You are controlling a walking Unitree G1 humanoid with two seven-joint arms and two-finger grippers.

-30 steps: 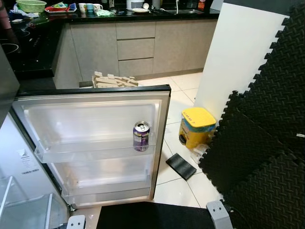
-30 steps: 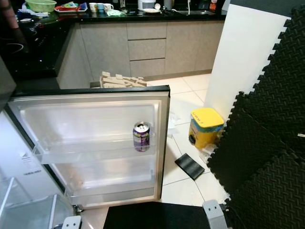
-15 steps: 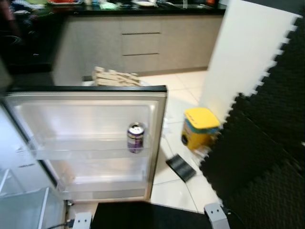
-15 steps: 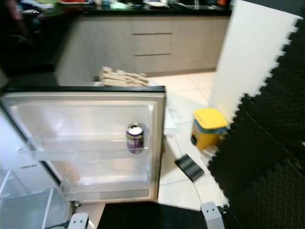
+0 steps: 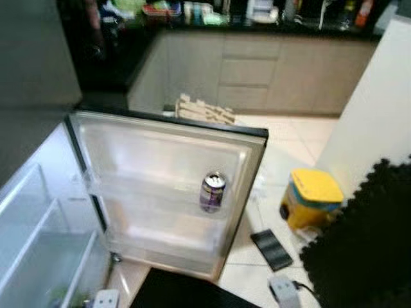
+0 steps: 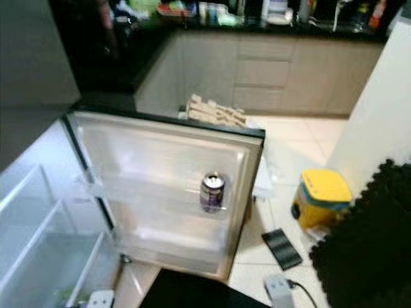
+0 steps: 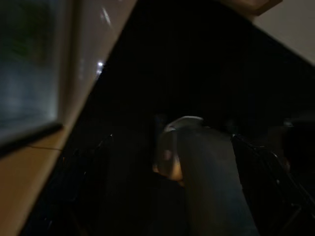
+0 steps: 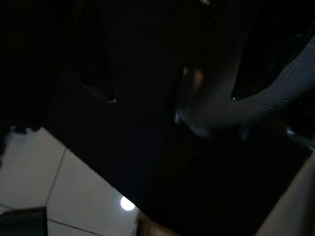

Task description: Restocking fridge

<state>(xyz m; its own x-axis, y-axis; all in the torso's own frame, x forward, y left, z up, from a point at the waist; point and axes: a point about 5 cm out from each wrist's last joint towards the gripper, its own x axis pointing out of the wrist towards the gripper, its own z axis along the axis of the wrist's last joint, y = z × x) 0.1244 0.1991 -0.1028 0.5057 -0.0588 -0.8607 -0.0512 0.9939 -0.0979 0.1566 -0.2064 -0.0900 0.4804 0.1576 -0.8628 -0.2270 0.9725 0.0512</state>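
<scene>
The fridge door [image 5: 160, 167] stands wide open. One purple drink can [image 5: 212, 192] stands upright on the door's middle shelf [image 5: 148, 196], near its right end. To the left is the fridge's inside, with clear shelves and a clear drawer [image 5: 38, 256]. Both arms hang low, with their silver wrists at the bottom edge [image 5: 106, 298] [image 5: 282, 290]. In the dark left wrist view, my left gripper [image 7: 172, 162] shows faint fingers set apart over a black mat. My right gripper [image 8: 177, 88] is also open, with nothing between its fingers.
A yellow-lidded bin [image 5: 313, 199] and a small black pad [image 5: 271, 232] lie on the white tiles right of the door. Black foam mats [image 5: 366, 244] fill the right side. Wooden pieces [image 5: 204, 110] lie behind the door, and kitchen cabinets [image 5: 257, 70] line the back. A black mat [image 5: 186, 295] lies underfoot.
The whole view has swung left and blurred, so the camera moved. More of the fridge's inside shows now. The can stays on its shelf and the arms still hang.
</scene>
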